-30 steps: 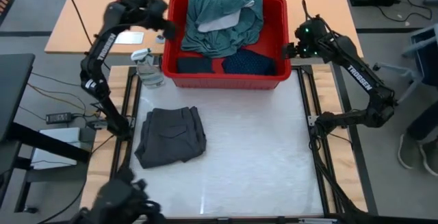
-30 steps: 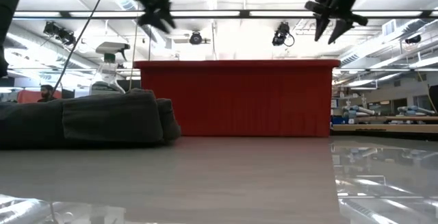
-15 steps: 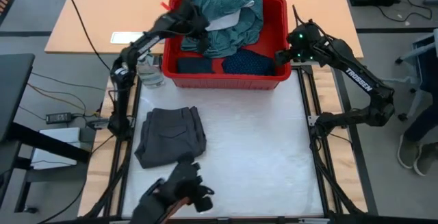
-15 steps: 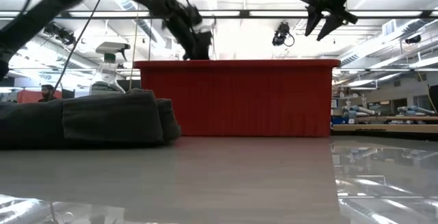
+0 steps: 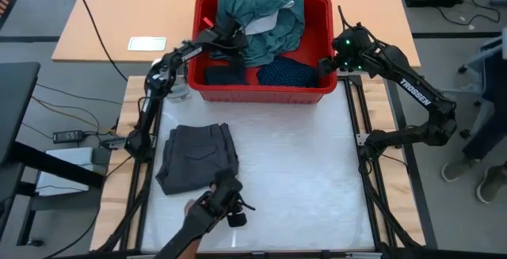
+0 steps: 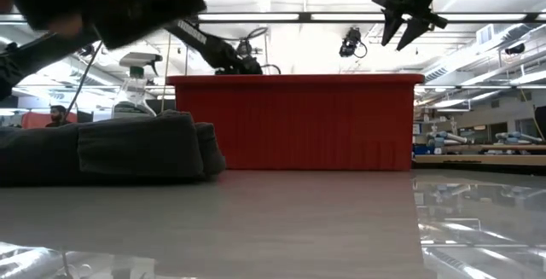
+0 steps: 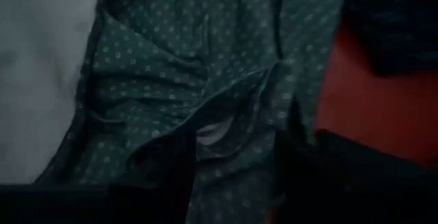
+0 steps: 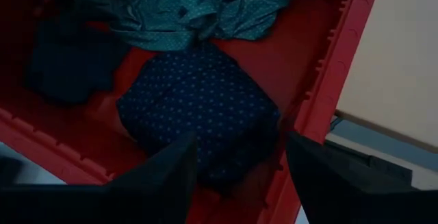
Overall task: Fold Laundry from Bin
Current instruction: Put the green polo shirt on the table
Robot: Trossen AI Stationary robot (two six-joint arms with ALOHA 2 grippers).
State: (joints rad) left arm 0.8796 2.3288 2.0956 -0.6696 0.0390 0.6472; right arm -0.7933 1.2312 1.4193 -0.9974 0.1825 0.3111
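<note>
High view: one bin (image 5: 261, 93), perhaps four garments inside; both grippers (image 5: 224, 39) (image 5: 326, 63) spread, empty.

Bin (image 6: 294, 121) contents hidden behind its wall; blurred dark shape (image 6: 111, 6) at low view's corner.

A tan wooden tabletop (image 5: 119, 13) is lying behind the work table, a white card (image 5: 146, 43) resting on it, while black cables (image 5: 55, 100) are trailing across the grey floor.
</note>
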